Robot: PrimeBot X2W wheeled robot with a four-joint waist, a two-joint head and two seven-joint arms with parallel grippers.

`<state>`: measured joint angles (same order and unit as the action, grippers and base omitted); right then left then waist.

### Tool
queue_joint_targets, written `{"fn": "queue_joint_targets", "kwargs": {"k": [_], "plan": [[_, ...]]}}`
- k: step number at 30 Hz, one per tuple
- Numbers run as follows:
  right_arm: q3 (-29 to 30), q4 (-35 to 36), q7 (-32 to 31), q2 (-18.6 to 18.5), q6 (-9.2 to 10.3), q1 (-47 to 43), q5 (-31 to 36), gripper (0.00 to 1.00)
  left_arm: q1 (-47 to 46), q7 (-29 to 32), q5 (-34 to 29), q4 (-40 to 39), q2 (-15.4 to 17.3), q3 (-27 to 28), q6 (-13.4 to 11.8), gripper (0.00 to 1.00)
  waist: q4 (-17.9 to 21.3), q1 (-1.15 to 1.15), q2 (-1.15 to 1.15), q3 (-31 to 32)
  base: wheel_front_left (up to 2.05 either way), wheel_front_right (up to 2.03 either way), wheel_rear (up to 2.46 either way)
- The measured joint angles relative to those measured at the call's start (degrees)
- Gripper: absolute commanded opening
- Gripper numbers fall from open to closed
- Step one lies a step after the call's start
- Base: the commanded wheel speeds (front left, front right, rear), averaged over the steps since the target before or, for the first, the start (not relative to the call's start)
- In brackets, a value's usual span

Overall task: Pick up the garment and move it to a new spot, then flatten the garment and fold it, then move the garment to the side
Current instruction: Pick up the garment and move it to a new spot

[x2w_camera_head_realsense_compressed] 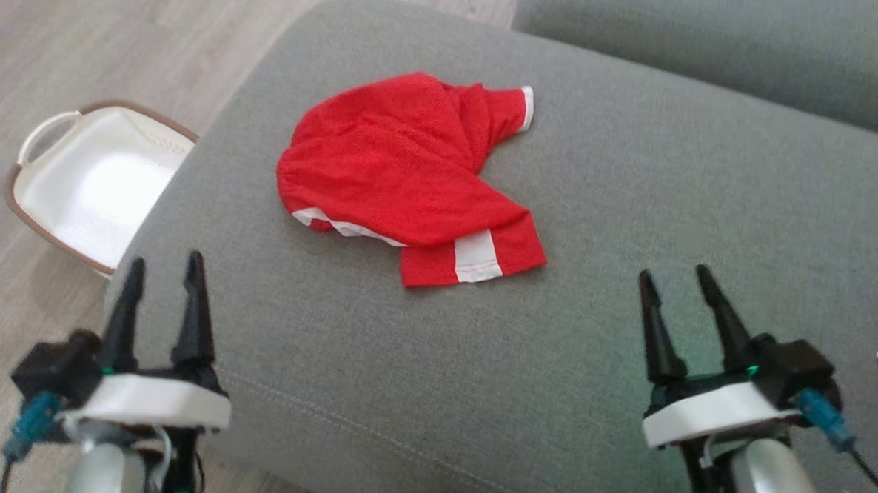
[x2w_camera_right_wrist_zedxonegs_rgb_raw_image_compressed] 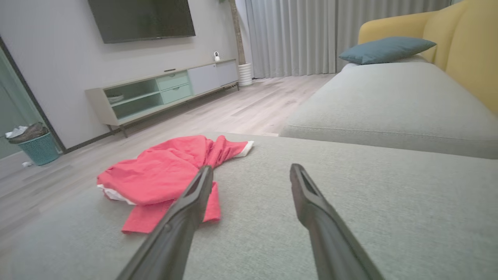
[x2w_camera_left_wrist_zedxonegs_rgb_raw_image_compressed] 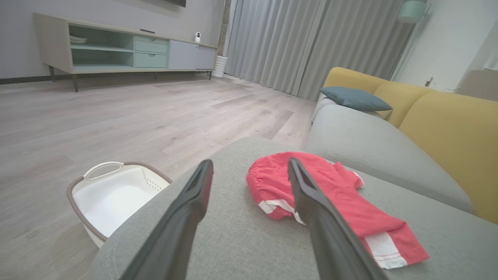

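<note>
Left hand (x2w_camera_head_realsense_compressed: 166, 258) and right hand (x2w_camera_head_realsense_compressed: 673, 271) both spread, empty, well short of the crumpled red garment (x2w_camera_head_realsense_compressed: 398, 163). Looks like nothing's started yet: pickup, flattening and folding are all left.

Red mesh-cloth garment (x2w_camera_head_realsense_compressed: 401, 174), matt woven cushion (x2w_camera_head_realsense_compressed: 632, 233)

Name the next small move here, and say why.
Probably ease the left gripper forward toward the red garment's left edge. The garment lies crumpled and untouched on the grey cushion, and both grippers stand open and empty, short of the cloth.
</note>
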<state>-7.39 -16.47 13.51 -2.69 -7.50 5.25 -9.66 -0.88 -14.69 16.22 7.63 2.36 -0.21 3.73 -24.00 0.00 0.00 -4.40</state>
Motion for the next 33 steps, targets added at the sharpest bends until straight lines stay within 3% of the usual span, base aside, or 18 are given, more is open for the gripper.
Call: {"fn": "queue_joint_targets", "kwargs": {"k": [4, 9, 14, 22, 26, 32, 33], "plan": [[3.6, 2.8, -1.9, 0.0, 0.0, 0.9, 2.5, 1.0, -5.0, 0.0, -1.5, 2.5, 0.3, 2.4, 1.6, 1.0, 1.0, 0.0, 0.0, -2.9, 0.0, 0.0, 0.0], [9.0, 9.1, -5.5, 0.0, 0.0, 4.7, 7.0, 1.0, -15.2, 0.6, -3.0, 11.6, 4.3, -0.6, 3.2, 1.0, 2.1, 0.0, 0.0, -7.6, 0.0, 0.0, 0.0], [12.7, 16.8, -9.6, 0.0, 0.0, 7.0, 10.8, 1.0, -26.6, 9.4, -2.3, 22.8, 9.3, -5.6, 3.4, 1.0, 3.0, 0.0, 0.0, -12.7, 0.0, 0.0, 0.0], [13.7, 25.3, -14.5, -0.1, 0.0, 8.8, 12.8, 1.0, -40.4, 18.0, 9.6, 33.6, 14.1, -17.3, 3.8, 1.0, 4.9, 0.01, 0.0, -19.3, 0.0, 0.0, 0.0], [13.2, 27.0, -15.4, -0.1, 0.0, 9.1, 13.3, 1.0, -44.1, 21.2, 12.5, 38.6, 16.5, -22.7, 3.8, 1.0, 6.2, 0.01, 0.0, -21.6, 0.0, 0.0, 0.0], [13.1, 27.7, -15.6, -0.1, 0.0, 9.4, 13.3, 1.0, -47.2, 23.6, 18.4, 43.3, 17.5, -27.8, 3.8, 1.0, 8.5, 0.01, 0.0, -23.5, 0.0, 0.0, 0.0], [13.1, 27.7, -15.6, -0.1, 0.0, 9.4, 13.3, 1.0, -47.6, 23.7, 19.5, 43.7, 17.9, -28.8, 3.8, 0.49, 8.8, 0.01, 0.0, -23.6, 0.0, 0.0, 0.0]]}}
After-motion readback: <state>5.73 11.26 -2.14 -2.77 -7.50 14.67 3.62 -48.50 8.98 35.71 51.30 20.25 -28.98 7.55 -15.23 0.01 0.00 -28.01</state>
